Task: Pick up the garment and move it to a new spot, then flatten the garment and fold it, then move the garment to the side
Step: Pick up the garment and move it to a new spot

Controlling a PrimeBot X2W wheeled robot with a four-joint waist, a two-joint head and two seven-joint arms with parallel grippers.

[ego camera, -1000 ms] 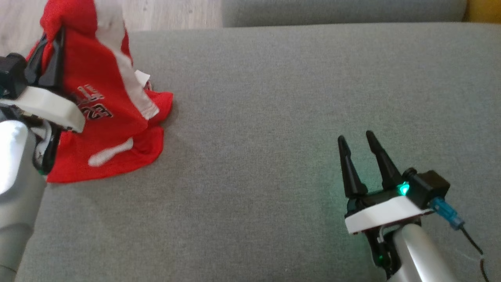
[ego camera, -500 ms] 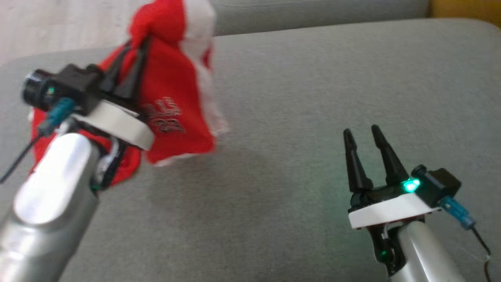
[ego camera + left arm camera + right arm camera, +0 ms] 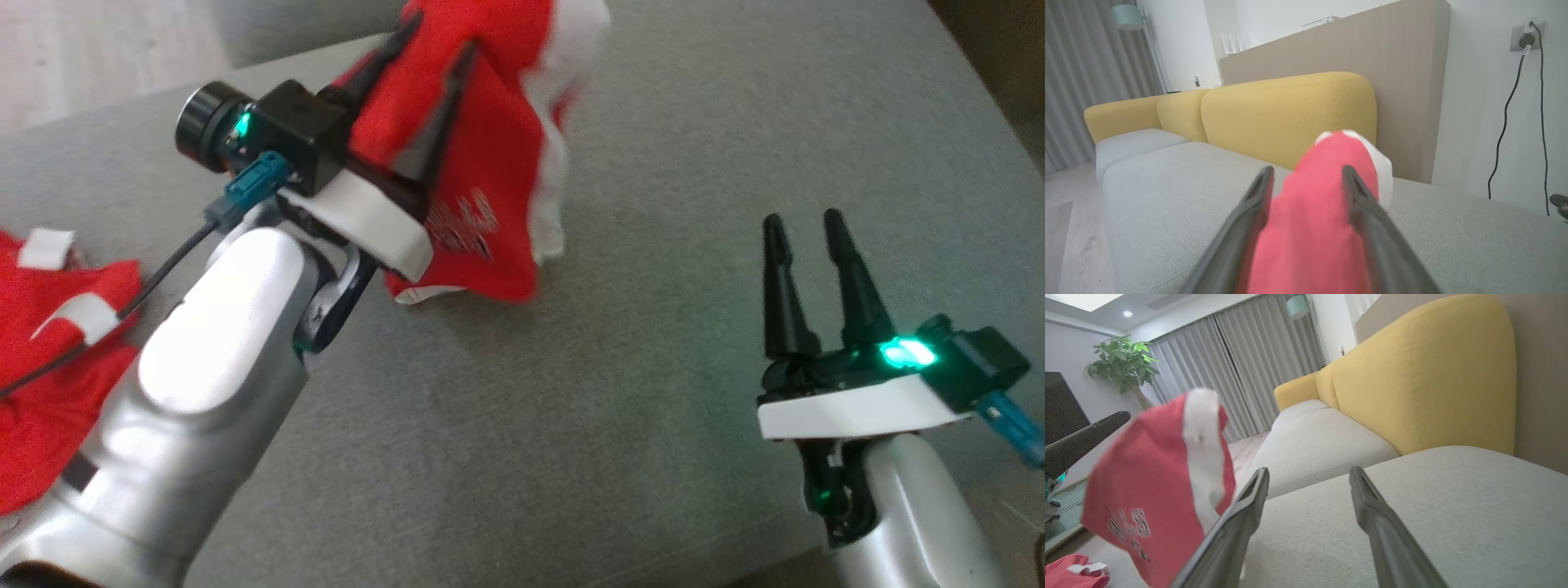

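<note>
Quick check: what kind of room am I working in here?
Most likely a home living room: a yellow-backed sofa with grey seat cushions, floor-length grey curtains and a potted plant.

Domestic living room. A sofa with grey seat cushions (image 3: 1323, 437) and yellow backrests (image 3: 1290, 118) stands on a pale wooden floor (image 3: 1069, 196). Full-length grey curtains (image 3: 1241, 363), a potted plant (image 3: 1122, 363), a floor lamp (image 3: 1128, 17), a dark screen (image 3: 1061, 404) and a wall socket (image 3: 1527, 36) with a trailing cable mark the setting as a home.
</note>
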